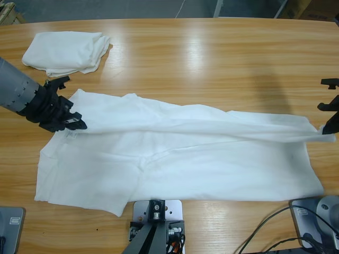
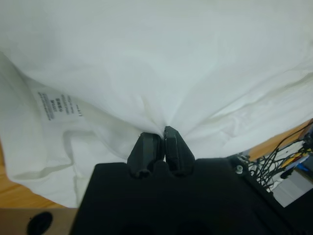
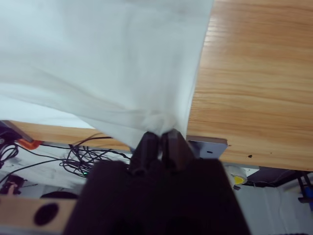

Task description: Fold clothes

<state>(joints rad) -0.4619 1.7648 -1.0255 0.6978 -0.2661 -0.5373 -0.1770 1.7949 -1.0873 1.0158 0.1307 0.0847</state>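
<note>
White large T-shirt [image 1: 180, 153] stretches between both grippers — left gripper [image 1: 74, 123] and right gripper [image 1: 324, 128] each pinch its cloth shut. Left wrist and high views show the label [image 2: 51, 104].

Right claw [image 3: 160, 133] pinching white T-shirt [image 3: 98, 63], wooden table [image 3: 254, 83] beside

The left arm [image 1: 13, 87] is a silver-grey tube dotted with small dark screws, ending in a black gripper [image 1: 66, 120] with two blunt, ridged black jaws
</note>
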